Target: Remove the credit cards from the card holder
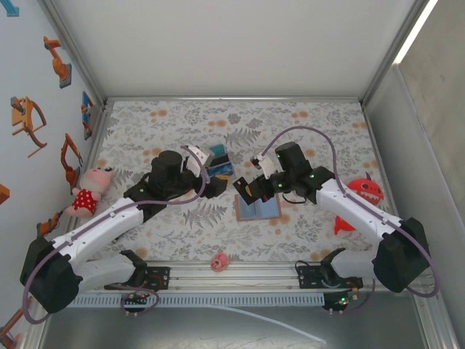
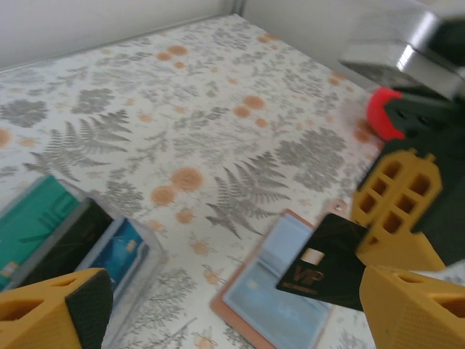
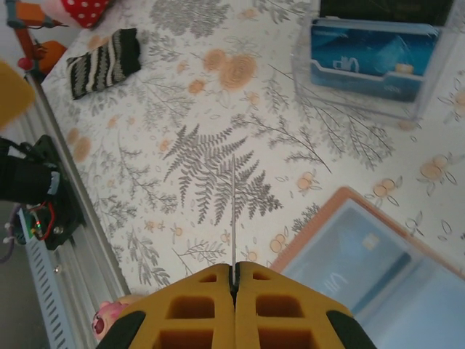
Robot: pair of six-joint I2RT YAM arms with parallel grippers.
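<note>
Floral tablecloth [image 1: 305, 123]. A dark card [image 2: 323, 263] is pinched by its edge in the right gripper [image 3: 234, 273], just above the open card holder [image 1: 260, 209]. The left gripper [image 1: 213, 185] is spread wide beside it. The card may be twisted loose if knocked.

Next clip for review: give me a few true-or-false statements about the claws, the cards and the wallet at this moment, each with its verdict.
1. The right claw is shut on a thin black plastic card with gold lettering. True.
2. The tan-brown folding leather-like wallet lies closed. False: it lies open, pale blue pockets facing up.
3. The left claw grips a teal card. False: it stands open, holding nothing.
4. A clear plastic tray holds a blue plastic card. True.
5. The small pink toy sits on the wallet. False: it lies near the table's front edge, apart from the wallet.
</note>
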